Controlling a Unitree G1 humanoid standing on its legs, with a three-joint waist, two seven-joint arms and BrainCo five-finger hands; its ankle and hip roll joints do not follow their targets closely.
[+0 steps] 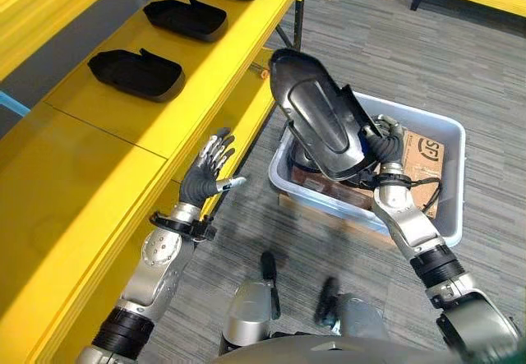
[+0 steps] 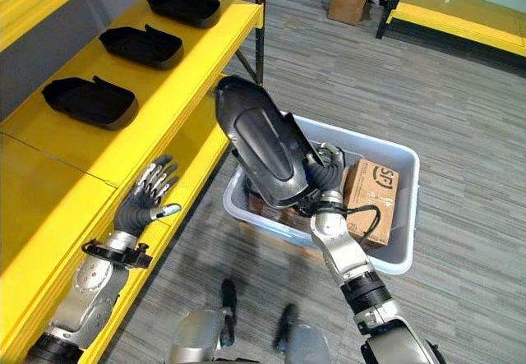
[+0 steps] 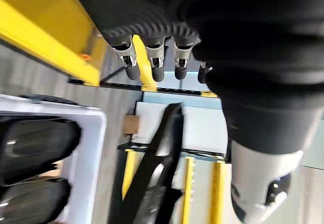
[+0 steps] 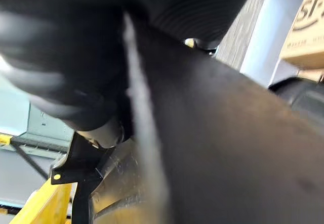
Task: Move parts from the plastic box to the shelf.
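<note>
I see a long black part [image 1: 316, 117] with a glossy grey middle, lifted clear above the white plastic box [image 1: 448, 130] on the floor to my right and tilted, its far end pointing up toward the shelf [image 1: 123, 130]. More dark parts [image 3: 35, 148] lie inside the box, beside a cardboard carton [image 2: 374, 187]. On the yellow shelf to my left, three black parts [image 2: 86, 101] lie in a row, well apart.

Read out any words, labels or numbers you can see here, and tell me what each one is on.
Cardboard box inside the plastic box: a dark printed logo with finer lines beside it, too small to quote reliably.
Black part in the right hand: no text visible.
Yellow shelf and its black trays: no text visible.
</note>
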